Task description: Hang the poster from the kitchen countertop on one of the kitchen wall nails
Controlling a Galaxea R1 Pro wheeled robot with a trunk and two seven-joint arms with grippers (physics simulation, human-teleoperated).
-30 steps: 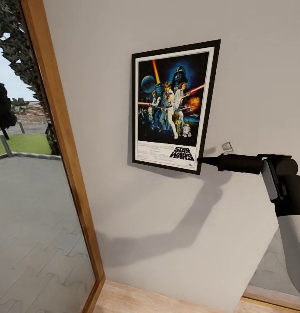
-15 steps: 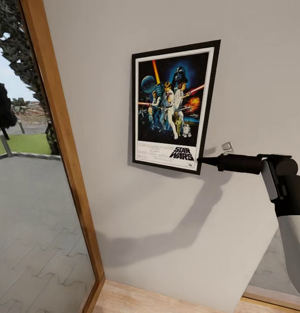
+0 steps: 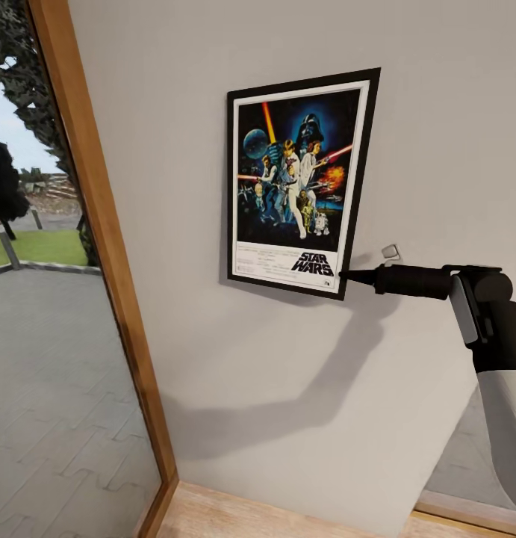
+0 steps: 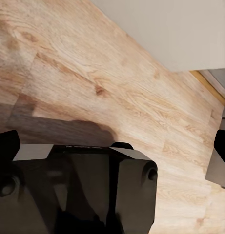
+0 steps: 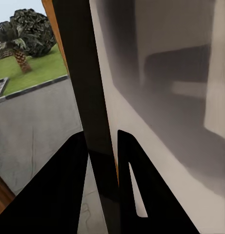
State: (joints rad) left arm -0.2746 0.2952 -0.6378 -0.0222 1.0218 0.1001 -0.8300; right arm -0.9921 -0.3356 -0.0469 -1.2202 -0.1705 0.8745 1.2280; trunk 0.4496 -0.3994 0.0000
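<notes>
Nothing is shifting except a slight camera drift. Right gripper point(image 3: 346, 276) is still pinching the poster point(image 3: 299, 183) at its lower corner against the wall point(image 3: 213, 351).

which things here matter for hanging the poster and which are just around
Job: poster, against the wall; right gripper, pinching its lower corner; small wall nail beside it.
Just around: wooden window frame, wood floor, left gripper.

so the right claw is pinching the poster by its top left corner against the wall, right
Not the top left corner. In the head view the right claw pinches the poster at its bottom right corner, against the wall. The right wrist view shows the black frame edge between the fingers.
</notes>
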